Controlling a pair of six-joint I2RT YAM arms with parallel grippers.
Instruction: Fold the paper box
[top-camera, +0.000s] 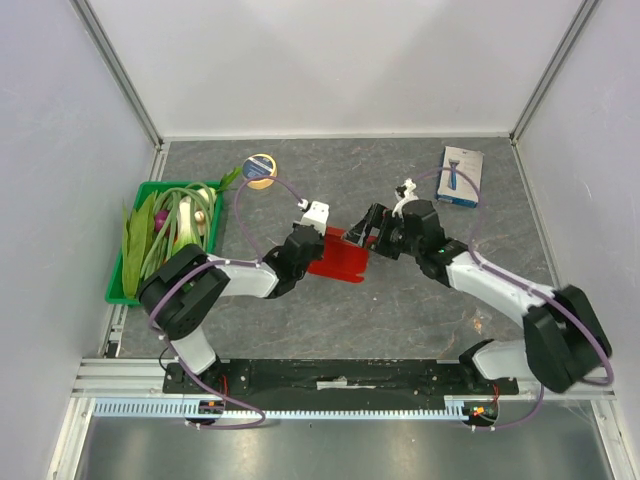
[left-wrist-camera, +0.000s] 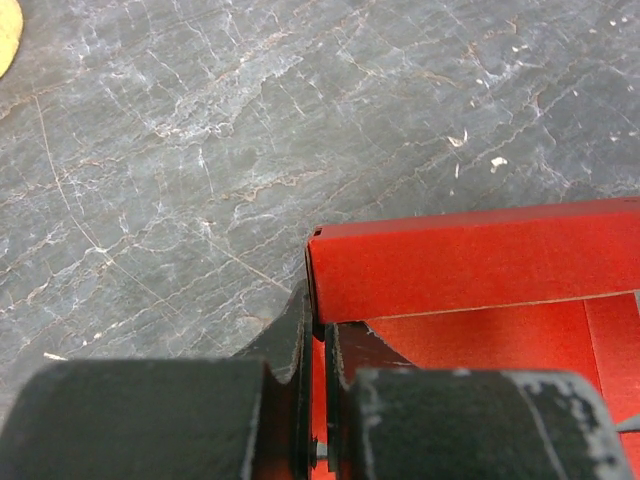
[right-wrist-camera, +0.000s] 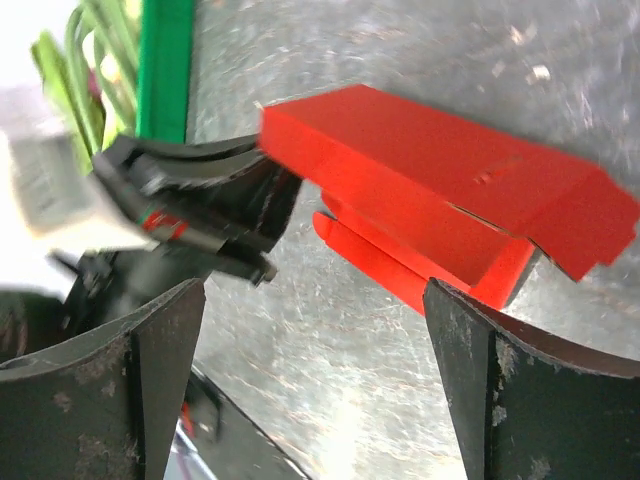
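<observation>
Greens (top-camera: 165, 235) lie in a green tray (top-camera: 115, 290) at the far left of the desk (top-camera: 400, 310). A small round yellow and blue thing (top-camera: 261, 168) sits just behind the tray.

The left arm bends low by the tray and reaches right. Its left end effector (top-camera: 308, 248) is pressed together on the left edge of the paper box (top-camera: 340, 260), which lies in the middle of the desk between both arms. Only the left wrist view shows the pinch up close: two black fingers (left-wrist-camera: 290, 340) squeeze a thin red flap, and a folded-up red wall (left-wrist-camera: 470, 255) stands just past them.

The right arm stretches up and left from its base. The right end effector (top-camera: 368, 230) hangs at the box's back right edge, spread wide and holding nothing. Only the right wrist view shows the box's raised long side (right-wrist-camera: 430, 170) and the other arm's black tip (right-wrist-camera: 200, 200) at its far end.

A white and blue box (top-camera: 460, 175) lies at the back right. Its writing is too small to read.
</observation>
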